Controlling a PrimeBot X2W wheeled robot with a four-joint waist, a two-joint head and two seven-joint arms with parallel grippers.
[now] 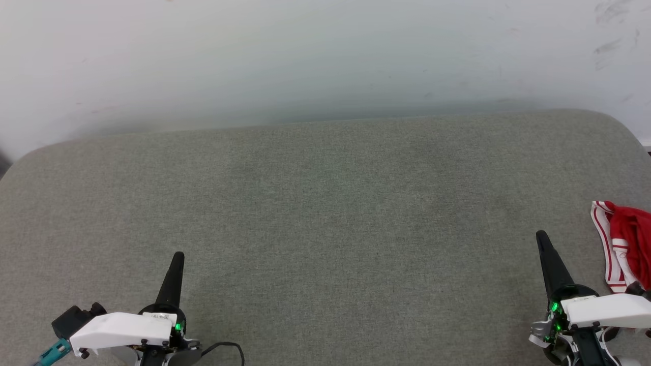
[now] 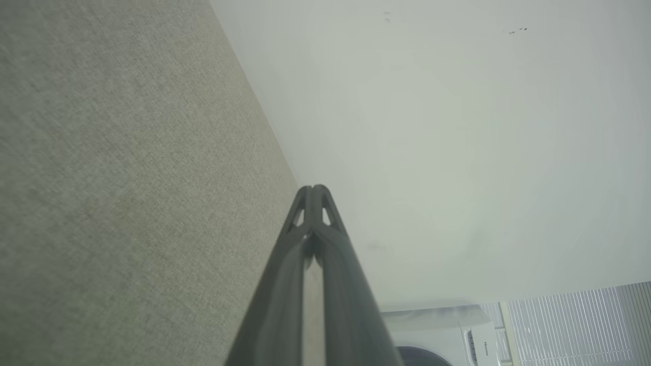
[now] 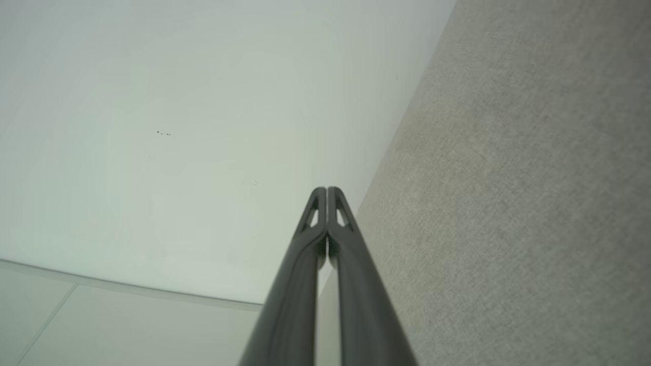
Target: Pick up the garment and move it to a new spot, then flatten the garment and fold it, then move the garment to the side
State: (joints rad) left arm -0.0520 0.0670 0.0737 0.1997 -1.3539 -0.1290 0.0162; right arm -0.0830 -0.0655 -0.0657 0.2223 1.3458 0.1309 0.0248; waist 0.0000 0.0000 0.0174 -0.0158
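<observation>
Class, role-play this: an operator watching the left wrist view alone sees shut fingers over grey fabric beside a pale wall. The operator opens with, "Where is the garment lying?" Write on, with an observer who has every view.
Observer: In the head view the red and white garment lies bunched at the right edge of the grey padded surface.
Operator: Which gripper is nearer it?
Observer: The right gripper; the garment sits just to the right of it.
Operator: Is that gripper ready to grasp?
Observer: Not yet; the right wrist view shows its fingers pressed together with nothing between them.
</observation>
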